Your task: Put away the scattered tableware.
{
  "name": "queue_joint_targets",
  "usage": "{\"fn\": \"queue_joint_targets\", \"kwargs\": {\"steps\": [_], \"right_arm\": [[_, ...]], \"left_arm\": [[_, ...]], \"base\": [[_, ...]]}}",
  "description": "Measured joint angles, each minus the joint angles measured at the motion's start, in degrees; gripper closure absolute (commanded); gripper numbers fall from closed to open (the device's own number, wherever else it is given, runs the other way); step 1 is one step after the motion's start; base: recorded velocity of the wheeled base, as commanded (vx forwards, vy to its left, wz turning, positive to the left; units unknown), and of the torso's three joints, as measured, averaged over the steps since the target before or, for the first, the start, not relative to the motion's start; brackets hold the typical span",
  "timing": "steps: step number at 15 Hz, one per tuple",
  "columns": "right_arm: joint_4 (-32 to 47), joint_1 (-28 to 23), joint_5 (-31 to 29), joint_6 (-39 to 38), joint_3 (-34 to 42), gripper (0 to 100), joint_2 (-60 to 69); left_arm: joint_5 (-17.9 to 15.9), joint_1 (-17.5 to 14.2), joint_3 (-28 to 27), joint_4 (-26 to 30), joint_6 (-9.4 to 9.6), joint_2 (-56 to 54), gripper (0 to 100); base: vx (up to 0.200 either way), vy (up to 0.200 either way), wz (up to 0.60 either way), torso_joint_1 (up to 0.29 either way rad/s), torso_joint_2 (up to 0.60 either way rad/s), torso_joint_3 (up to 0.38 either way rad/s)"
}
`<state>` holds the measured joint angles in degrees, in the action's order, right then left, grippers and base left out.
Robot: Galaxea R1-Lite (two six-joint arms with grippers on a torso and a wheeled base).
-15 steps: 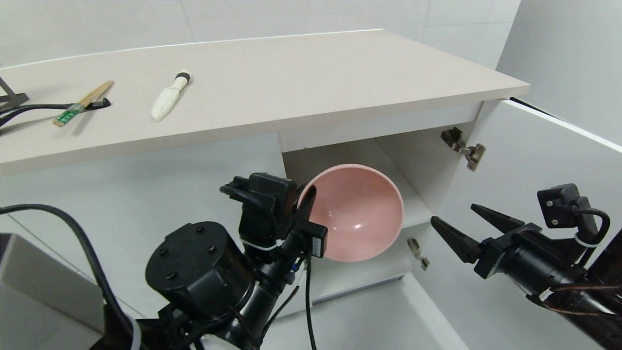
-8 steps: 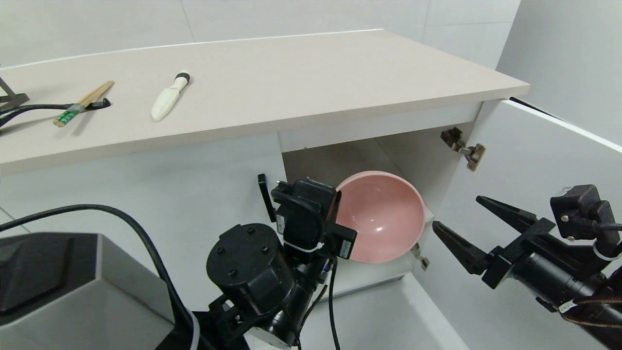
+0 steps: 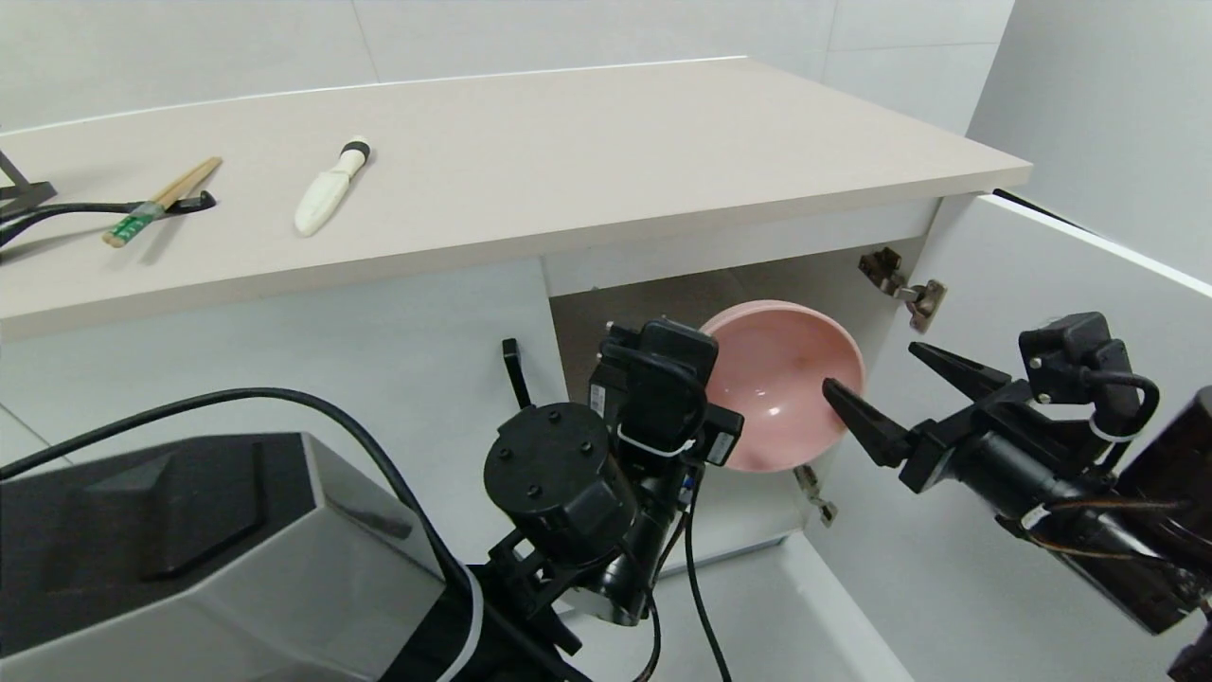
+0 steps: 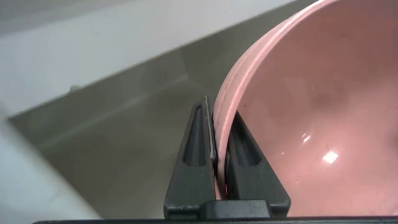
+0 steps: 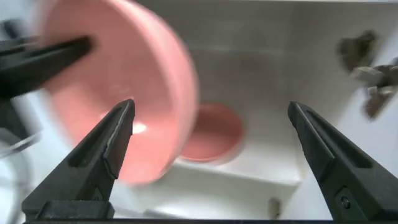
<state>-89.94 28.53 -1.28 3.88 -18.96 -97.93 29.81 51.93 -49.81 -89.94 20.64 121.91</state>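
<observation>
While the left gripper (image 4: pixel 217 124) clamps the pink bowl (image 3: pixel 786 379) by its rim (one finger inside, one outside), the bowl tilts in the cabinet (image 3: pixel 653 303) mouth, higher and farther right than a second ago. The right gripper (image 3: pixel 869 365) hangs spread just beside it; the right wrist view adds a pink dish (image 5: pixel 214 134) on the shelf behind.

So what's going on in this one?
The left gripper is shut on the rim of a pink bowl and holds it tilted at the mouth of the open cabinet under the counter. The right gripper is open and empty, just beside the bowl. A flatter pink dish already sits on the shelf inside. Chopsticks and a white utensil lie on the counter, not yet put away.
</observation>
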Motion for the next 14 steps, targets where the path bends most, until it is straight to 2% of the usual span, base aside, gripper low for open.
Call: {"fn": "queue_joint_targets", "kwargs": {"steps": [4,5,12,13,14], "right_arm": [[0.0,-1.9,0.0,-0.1,-5.2,0,-4.7],[0.0,-2.0,0.0,-0.1,-6.2,100,-5.5],[0.0,1.8,-0.6,0.0,-9.3,100,-6.6],[0.0,2.0,-0.3,0.0,-9.3,100,-6.3],[0.1,2.4,0.1,0.0,-9.2,100,-6.2]], "left_arm": [[0.0,-0.1,-4.4,0.0,0.33,3.1,100],[0.0,-0.1,-5.1,0.0,0.35,3.6,100],[0.1,-0.1,-6.0,-0.2,0.27,4.1,100],[0.1,-0.1,-6.0,-0.1,0.16,4.2,0],[0.0,-0.1,-6.1,-0.1,0.07,4.1,0]], "base": [[0.0,0.0,0.0,0.0,0.0,0.0],[0.0,0.0,0.0,0.0,0.0,0.0],[0.0,0.0,0.0,0.0,0.0,0.0],[0.0,0.0,0.0,0.0,0.0,0.0],[0.0,0.0,0.0,0.0,0.0,0.0]]}}
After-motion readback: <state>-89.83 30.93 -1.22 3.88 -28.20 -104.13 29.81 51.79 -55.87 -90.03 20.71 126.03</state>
